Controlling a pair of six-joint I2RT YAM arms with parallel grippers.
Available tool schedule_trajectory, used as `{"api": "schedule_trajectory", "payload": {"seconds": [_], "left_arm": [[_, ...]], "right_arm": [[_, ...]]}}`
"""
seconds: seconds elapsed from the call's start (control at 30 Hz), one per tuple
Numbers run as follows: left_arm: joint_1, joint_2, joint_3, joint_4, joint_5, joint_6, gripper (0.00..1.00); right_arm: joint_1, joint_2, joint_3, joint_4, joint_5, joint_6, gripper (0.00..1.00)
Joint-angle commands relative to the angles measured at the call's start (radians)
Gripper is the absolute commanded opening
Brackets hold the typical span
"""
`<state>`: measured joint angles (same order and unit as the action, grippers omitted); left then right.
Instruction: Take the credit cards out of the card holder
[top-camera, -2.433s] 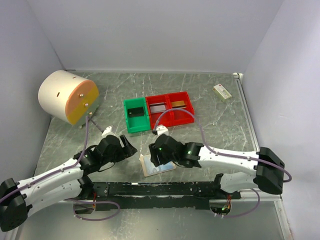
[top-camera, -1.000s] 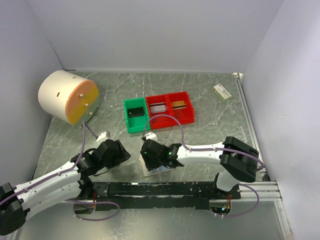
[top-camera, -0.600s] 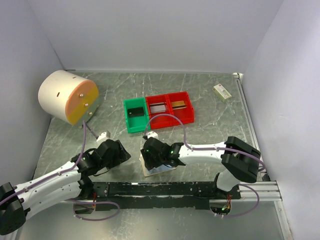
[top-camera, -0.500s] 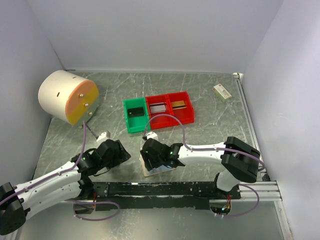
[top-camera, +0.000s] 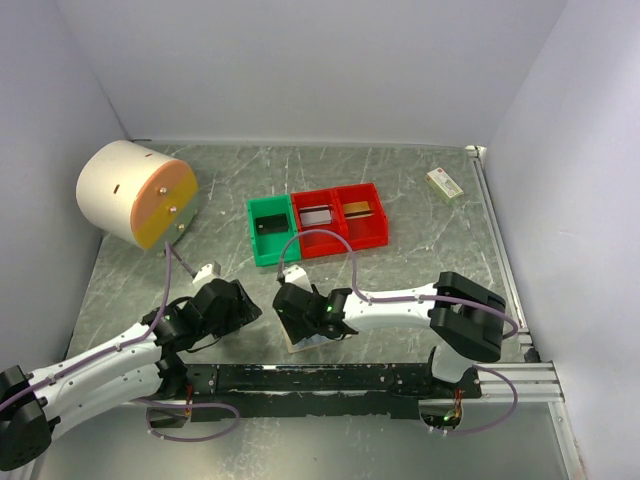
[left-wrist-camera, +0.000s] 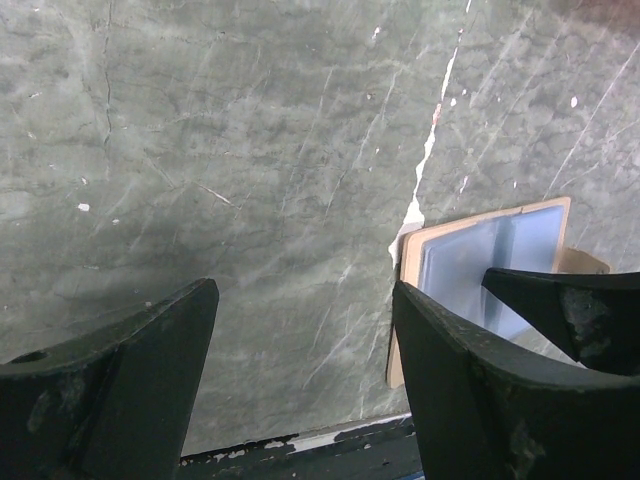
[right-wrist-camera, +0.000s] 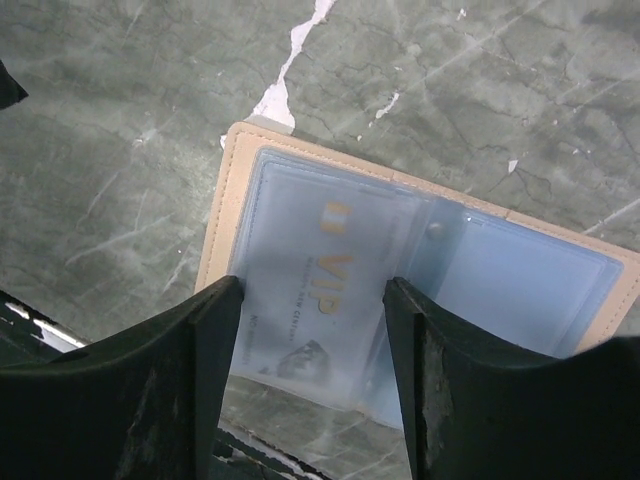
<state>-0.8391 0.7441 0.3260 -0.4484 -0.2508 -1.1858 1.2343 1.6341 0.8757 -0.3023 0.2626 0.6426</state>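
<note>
- The flat tan folding card holder (right-wrist-camera: 560, 290) lay open near the front edge of the grey marbled surface (right-wrist-camera: 120, 120). The right end effector (right-wrist-camera: 312, 292) was poised over it, fingers apart and gripping nothing.
- The left end effector (left-wrist-camera: 300, 300) hung just beside it, also apart and empty.
- The pale "VIP" card (right-wrist-camera: 320, 250) looked thin, stiff and slick in its sleeve — best pinched by one edge.
- Only the right wrist view showed that card — only the top view showed other cards (top-camera: 317, 214) in the green plastic bin (top-camera: 252, 238) and red plastic bins (top-camera: 372, 238).

Boxed in on three sides by plain pale lavender walls (top-camera: 300, 70), over a grey-green, white-veined marbled table (top-camera: 430, 260), under soft even light.
</note>
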Motion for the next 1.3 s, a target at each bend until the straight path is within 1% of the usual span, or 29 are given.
{"api": "schedule_trajectory", "payload": {"seconds": [0.0,0.2,0.37,0.5,0.63,0.77,0.9,1.1,1.17,1.27], "left_arm": [[-0.006,0.003,0.0,-0.002,-0.005,0.012,0.83],[-0.006,0.018,0.006,0.001,-0.004,0.015,0.83],[-0.005,0.02,0.01,-0.001,-0.004,0.015,0.83],[-0.006,0.015,0.0,0.02,0.007,0.018,0.83],[-0.006,0.019,-0.005,0.064,0.034,0.044,0.83],[-0.005,0.027,-0.01,0.102,0.062,0.065,0.83],[-0.006,0.038,-0.017,0.131,0.082,0.077,0.83],[-0.006,0.059,-0.02,0.172,0.111,0.099,0.82],[-0.005,0.063,-0.027,0.209,0.139,0.117,0.8],[-0.006,0.071,-0.051,0.318,0.219,0.158,0.77]], "right_arm": [[0.016,0.075,0.002,-0.081,0.07,-0.012,0.6],[0.021,0.099,0.004,-0.076,0.059,-0.011,0.61],[0.02,0.081,-0.008,-0.054,0.026,-0.012,0.6],[-0.007,0.037,-0.042,0.022,-0.087,-0.029,0.58],[-0.063,-0.01,-0.107,0.13,-0.251,-0.024,0.56],[-0.128,-0.045,-0.175,0.207,-0.365,-0.004,0.55],[-0.17,-0.057,-0.211,0.231,-0.427,-0.006,0.55],[-0.184,-0.066,-0.223,0.226,-0.423,-0.007,0.55],[-0.193,-0.079,-0.235,0.241,-0.432,0.001,0.55],[-0.226,-0.094,-0.267,0.297,-0.499,0.021,0.53]]}}
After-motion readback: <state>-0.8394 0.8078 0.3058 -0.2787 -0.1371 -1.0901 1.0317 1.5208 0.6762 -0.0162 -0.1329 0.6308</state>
